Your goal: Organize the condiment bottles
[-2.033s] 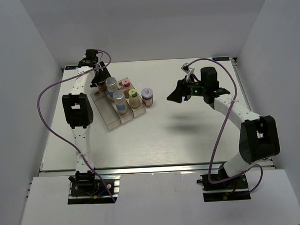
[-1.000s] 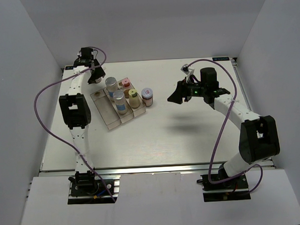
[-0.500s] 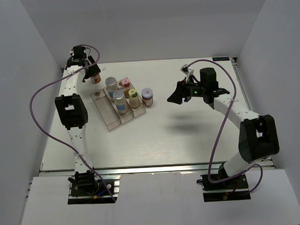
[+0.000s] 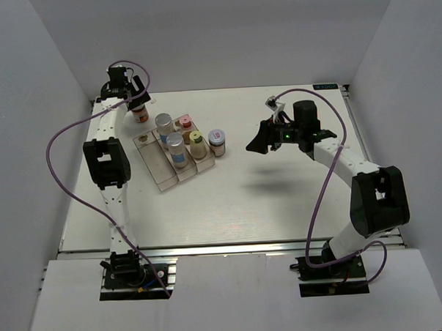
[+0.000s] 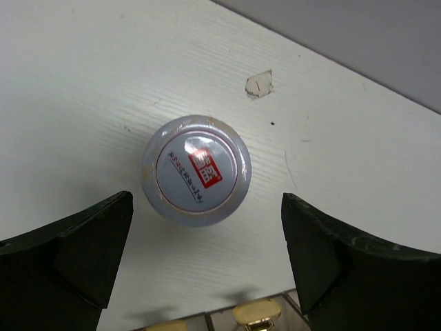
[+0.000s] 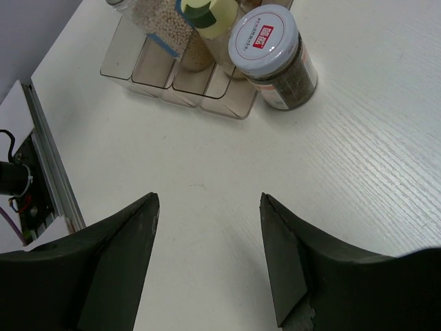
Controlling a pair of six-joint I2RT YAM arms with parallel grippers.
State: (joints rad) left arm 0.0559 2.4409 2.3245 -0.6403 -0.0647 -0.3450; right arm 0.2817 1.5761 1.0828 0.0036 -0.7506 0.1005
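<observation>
A brown-bodied bottle (image 4: pixel 139 113) with a white, red-marked lid stands alone on the table at the back left. It shows from above in the left wrist view (image 5: pixel 196 170). My left gripper (image 4: pixel 132 102) is open just above it, fingers either side (image 5: pixel 207 201), not touching. Four bottles stand in the clear tray (image 4: pixel 162 172): two silver-lidded (image 4: pixel 164 124) (image 4: pixel 175 145), one pink-lidded (image 4: pixel 184 124), one pale-yellow-lidded (image 4: pixel 197 140). A white-lidded dark jar (image 4: pixel 217 141) stands right of the tray (image 6: pixel 270 48). My right gripper (image 4: pixel 258 143) is open and empty (image 6: pixel 207 207).
The tray's left compartment holds nothing, and its wall shows in the right wrist view (image 6: pixel 138 65). A small chip (image 5: pixel 259 83) marks the table behind the lone bottle. White walls enclose the table on the left, back and right.
My left gripper carried the brown bottle from the tray to the back-left of the table, set it down and opened. The right arm has barely moved.
</observation>
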